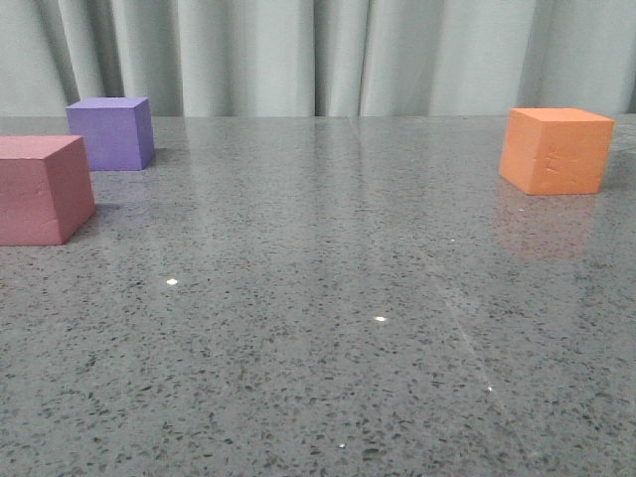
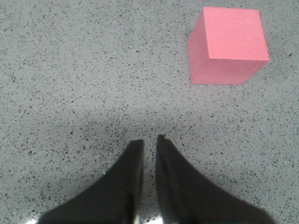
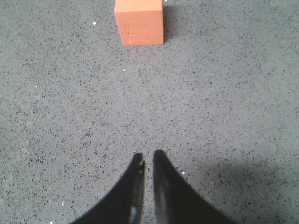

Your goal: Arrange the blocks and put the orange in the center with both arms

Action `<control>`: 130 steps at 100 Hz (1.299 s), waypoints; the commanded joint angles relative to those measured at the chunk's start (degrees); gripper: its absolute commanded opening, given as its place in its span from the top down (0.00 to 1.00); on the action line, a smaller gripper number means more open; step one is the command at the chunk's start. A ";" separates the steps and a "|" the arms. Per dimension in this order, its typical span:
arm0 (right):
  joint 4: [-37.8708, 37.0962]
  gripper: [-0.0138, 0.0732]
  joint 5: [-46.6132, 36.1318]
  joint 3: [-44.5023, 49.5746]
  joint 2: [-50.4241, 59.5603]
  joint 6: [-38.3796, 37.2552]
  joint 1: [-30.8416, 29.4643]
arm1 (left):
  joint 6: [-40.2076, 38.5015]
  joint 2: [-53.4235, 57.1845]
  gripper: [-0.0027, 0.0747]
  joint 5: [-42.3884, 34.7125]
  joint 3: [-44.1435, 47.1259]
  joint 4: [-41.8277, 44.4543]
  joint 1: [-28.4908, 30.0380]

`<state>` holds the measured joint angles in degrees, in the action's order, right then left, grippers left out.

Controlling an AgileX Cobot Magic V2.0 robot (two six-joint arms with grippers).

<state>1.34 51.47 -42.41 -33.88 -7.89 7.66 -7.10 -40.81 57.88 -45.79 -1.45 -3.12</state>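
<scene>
Front view: grey speckled table [image 1: 328, 338], pale curtain [image 1: 318, 55] behind. Three cubes on it, no arm or gripper in sight here. Orange cube [image 1: 556, 149] far right, faint dents on the face turned toward the camera, its reflection on the glossy top below it. Purple cube [image 1: 111, 132] far left near the curtain; pink cube [image 1: 40, 189] nearer the camera at the left edge, partly cut off by the frame, close to the purple one but apart from it. Middle of the table between the left pair and the orange cube is bare stone with a few light glints. Left wrist view: left gripper [image 2: 149, 138] above the table, fingers [image 2: 126, 177] drawn nearly together with only a thin slit between the tips, nothing between them. Pink cube [image 2: 227, 45] seen whole here, upright, well apart from the tips and off to one side of them; purple cube not in this view. A soft shadow lies on the stone just ahead of the tips. Right wrist view: right gripper [image 3: 148, 155], fingers [image 3: 170, 191] likewise almost closed, a narrow gap, holding nothing. Orange cube [image 3: 138, 21] well ahead of the tips, roughly in line with them, cut by the frame edge; dented face visible. Neither other cube shows here.
</scene>
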 commanded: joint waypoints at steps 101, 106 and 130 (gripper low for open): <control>0.59 0.11 -8.47 -28.67 -33.05 1.91 -0.42 | 0.26 -0.27 0.09 -1.89 -1.84 -1.35 0.15; 0.59 0.11 -8.01 -31.29 -36.08 2.19 -0.42 | 0.26 -0.27 0.09 -1.89 -1.84 -1.35 0.15; 0.59 0.11 -5.49 -39.58 -48.18 2.70 -0.42 | 0.26 -0.27 0.09 -1.39 -1.84 -1.40 0.15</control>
<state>1.69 47.66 -77.80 -80.16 -6.40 7.66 -7.03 -40.81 58.72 -45.79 -2.06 -3.12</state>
